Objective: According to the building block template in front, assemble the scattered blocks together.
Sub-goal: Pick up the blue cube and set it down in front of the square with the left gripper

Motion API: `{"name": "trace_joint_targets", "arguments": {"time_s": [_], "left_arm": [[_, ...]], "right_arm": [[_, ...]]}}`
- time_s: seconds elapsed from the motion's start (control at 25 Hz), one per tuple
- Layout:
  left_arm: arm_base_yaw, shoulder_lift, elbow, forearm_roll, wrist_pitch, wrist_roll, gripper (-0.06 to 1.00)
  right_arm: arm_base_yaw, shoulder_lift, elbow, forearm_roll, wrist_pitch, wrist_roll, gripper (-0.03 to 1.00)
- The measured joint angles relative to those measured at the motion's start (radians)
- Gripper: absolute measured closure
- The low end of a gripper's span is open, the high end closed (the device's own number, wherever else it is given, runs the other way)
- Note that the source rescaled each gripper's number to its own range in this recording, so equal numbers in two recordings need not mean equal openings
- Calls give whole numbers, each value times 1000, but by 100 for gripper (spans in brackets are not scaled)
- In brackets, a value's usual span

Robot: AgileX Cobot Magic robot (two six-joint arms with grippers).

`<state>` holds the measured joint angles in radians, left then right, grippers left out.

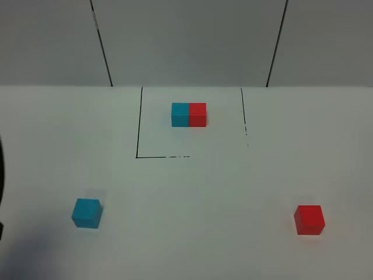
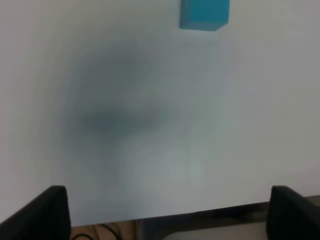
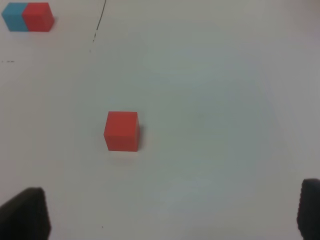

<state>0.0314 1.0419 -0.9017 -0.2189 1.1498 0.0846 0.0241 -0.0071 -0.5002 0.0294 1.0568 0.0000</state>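
The template, a joined cyan-and-red bar, sits inside a black-lined square at the back middle of the white table; it also shows in the right wrist view. The loose cyan cube lies front left and shows in the left wrist view, well ahead of my left gripper. The loose red cube lies front right, ahead of my right gripper and apart from it. Both grippers are open and empty, with only their dark fingertips showing.
The black outline marks the template's square on the table. A dark piece of the left arm shows at the left edge. The table's front edge, with cables below it, lies under the left gripper.
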Motion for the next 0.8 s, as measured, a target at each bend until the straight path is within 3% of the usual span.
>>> {"name": "trace_joint_targets", "arguments": {"time_s": [0.2, 0.44, 0.68, 0.8], "left_arm": [[-98, 297, -74, 25, -57, -7, 27], [-253, 560, -162, 189, -152, -156, 27], [-316, 691, -194, 152, -302, -168, 27], [-334, 746, -205, 146, -313, -168, 27]], "right_arm": [[0, 0, 0, 0, 0, 0, -3], [0, 0, 0, 0, 0, 0, -3], [0, 0, 0, 0, 0, 0, -3], [0, 0, 0, 0, 0, 0, -3]]}}
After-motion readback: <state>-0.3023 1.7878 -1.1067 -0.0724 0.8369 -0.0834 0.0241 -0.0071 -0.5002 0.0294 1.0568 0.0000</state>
